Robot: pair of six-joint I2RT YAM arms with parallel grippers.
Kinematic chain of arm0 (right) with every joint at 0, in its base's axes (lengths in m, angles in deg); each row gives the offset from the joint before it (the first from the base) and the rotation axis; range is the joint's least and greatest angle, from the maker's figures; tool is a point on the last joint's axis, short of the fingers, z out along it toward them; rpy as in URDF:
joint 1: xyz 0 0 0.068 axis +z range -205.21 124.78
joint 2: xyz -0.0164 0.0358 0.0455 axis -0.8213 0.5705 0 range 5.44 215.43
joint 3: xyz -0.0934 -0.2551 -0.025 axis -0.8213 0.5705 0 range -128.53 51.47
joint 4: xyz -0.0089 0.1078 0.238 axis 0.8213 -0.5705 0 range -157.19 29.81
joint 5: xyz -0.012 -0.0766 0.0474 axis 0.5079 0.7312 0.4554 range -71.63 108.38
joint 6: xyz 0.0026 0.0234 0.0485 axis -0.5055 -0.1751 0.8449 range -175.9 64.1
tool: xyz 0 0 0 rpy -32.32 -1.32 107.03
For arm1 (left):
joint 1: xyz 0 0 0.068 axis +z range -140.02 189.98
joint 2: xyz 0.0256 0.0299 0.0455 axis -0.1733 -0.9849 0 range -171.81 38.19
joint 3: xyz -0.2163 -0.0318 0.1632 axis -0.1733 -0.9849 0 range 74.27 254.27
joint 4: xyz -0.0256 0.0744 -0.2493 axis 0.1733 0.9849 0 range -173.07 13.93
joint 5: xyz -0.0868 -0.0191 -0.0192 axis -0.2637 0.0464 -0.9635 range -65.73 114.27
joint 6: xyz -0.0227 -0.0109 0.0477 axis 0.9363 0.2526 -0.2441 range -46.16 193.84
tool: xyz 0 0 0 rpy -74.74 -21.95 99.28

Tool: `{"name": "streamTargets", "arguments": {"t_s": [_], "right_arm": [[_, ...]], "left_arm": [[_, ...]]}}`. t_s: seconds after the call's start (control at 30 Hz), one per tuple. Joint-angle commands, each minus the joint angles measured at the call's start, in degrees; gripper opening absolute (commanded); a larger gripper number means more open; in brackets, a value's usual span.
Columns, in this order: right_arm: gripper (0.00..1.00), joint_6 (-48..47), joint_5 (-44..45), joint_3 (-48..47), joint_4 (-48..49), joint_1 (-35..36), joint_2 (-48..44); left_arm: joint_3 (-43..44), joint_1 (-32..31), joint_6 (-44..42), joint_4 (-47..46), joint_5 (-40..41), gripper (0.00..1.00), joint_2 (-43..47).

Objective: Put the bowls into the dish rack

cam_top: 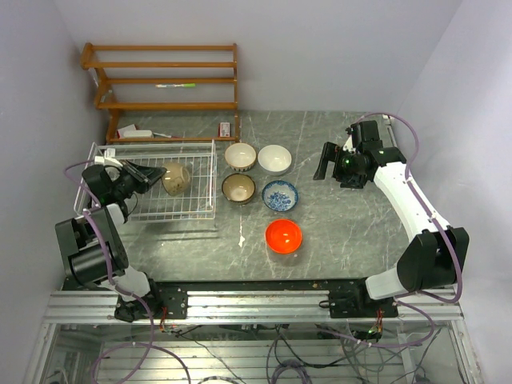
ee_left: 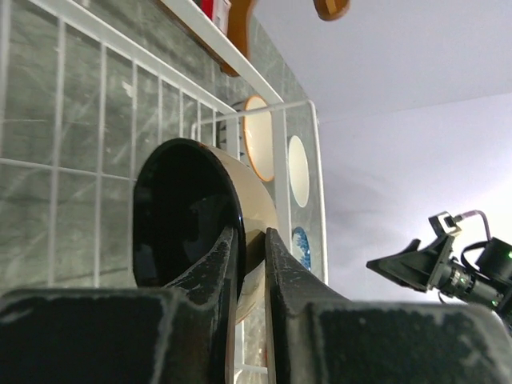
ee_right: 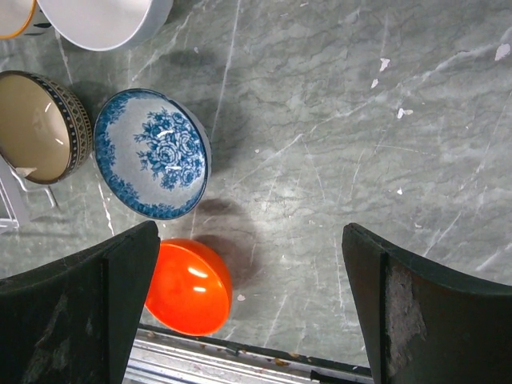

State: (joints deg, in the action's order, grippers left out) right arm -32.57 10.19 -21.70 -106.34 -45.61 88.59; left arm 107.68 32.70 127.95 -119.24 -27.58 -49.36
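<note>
The white wire dish rack (cam_top: 152, 144) stands at the left. Inside it a bowl (cam_top: 176, 178), tan outside and glossy black inside (ee_left: 184, 216), is tipped on its side. My left gripper (cam_top: 148, 172) straddles its rim, one finger inside and one outside, closed narrowly (ee_left: 252, 240). Right of the rack stand a cream bowl (cam_top: 240, 156), a white bowl (cam_top: 274, 158), a brown bowl (cam_top: 238, 189), a blue-and-white bowl (cam_top: 280, 195) and an orange-red bowl (cam_top: 283, 235). My right gripper (cam_top: 322, 170) hangs open and empty (ee_right: 250, 232) above bare table, right of the blue bowl (ee_right: 152, 152) and orange bowl (ee_right: 188, 284).
A wooden slatted shelf (cam_top: 164, 80) stands behind the rack against the back wall, with small items at its foot. The rack's wire wall (ee_left: 280, 160) rises between the held bowl and the bowls outside. The metal rail runs along the table's near edge (cam_top: 256, 300).
</note>
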Motion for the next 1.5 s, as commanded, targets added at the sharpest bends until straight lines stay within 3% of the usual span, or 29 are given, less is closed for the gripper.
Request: {"name": "streamTargets", "arguments": {"t_s": [0.0, 0.13, 0.77, 1.07, 1.2, 1.47], "right_arm": [[0.98, 0.06, 0.50, 0.71, 1.05, -0.49, -0.36], [0.98, -0.01, 0.70, 1.37, 1.10, -0.46, -0.75], [0.98, -0.35, 0.23, 2.71, 1.25, -0.47, -1.42], [0.98, -0.21, -0.90, 3.45, 2.06, -0.51, -1.34], [0.98, -0.44, -1.22, 3.56, 2.20, -0.47, -0.95], [0.98, -0.51, -2.44, 2.79, 2.55, -0.47, 0.48]], "left_arm": [[-0.51, 2.47, -8.14, 12.68, 6.39, 0.23, -2.20], [-0.28, 3.78, -9.07, 14.05, 7.34, 0.31, -1.56], [4.59, 7.17, -12.71, 20.63, 10.23, 0.41, -2.48], [14.16, 6.76, -19.60, 39.77, 19.36, 0.61, 3.98], [18.46, 2.58, -24.32, 47.94, 26.12, 0.66, 7.33], [31.51, -15.68, -32.83, 61.95, 41.66, 0.74, 5.63]]}}
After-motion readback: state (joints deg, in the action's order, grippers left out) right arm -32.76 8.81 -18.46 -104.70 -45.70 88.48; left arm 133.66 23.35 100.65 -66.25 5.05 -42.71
